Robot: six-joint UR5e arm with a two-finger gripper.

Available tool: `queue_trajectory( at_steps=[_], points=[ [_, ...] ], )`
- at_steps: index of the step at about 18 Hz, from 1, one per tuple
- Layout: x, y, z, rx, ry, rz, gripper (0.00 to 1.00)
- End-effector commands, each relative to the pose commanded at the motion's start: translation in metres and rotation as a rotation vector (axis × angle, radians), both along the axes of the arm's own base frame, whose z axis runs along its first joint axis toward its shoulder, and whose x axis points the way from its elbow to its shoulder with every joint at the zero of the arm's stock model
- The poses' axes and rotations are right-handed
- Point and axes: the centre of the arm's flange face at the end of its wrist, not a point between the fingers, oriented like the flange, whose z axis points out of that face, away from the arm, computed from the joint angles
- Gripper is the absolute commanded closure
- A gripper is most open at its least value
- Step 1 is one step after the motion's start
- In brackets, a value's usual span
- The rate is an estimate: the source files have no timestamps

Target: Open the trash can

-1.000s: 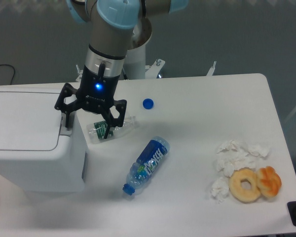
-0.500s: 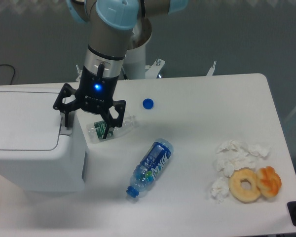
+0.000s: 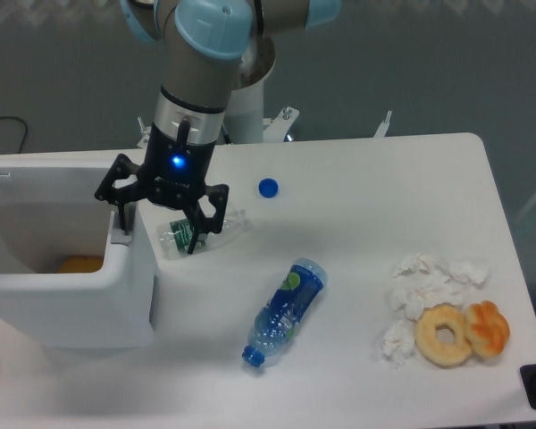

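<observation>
Under your spread hand (image 3: 157,228) sat one open trash can (image 3: 67,286); rightward, two bottles, two pastries, white desk (image 3: 384,188).

Blue bottle (image 3: 287,312) lying on table (image 3: 384,179), blue cap (image 3: 268,188), crumpled tissues (image 3: 426,286), one donut, one bread roll

White trash can (image 3: 71,295), blue bottle (image 3: 289,311), blue cap (image 3: 268,188), white tissues (image 3: 429,281), black hand (image 3: 157,228).

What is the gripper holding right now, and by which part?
Nothing is held. The gripper is open, one finger on the trash can push tab.
</observation>
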Motion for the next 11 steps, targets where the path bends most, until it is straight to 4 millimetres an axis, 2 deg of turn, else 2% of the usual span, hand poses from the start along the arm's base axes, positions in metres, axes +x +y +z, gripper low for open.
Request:
queue_trajectory(
  at_steps=[4, 8, 11],
  points=[
    [-0.008, -0.004, 0.013, 0.019, 0.014, 0.013, 0.00],
    [-0.036, -0.014, 0.047, 0.077, 0.057, 0.045, 0.00],
    [-0.041, -0.015, 0.054, 0.089, 0.158, -0.070, 0.00]
  ],
)
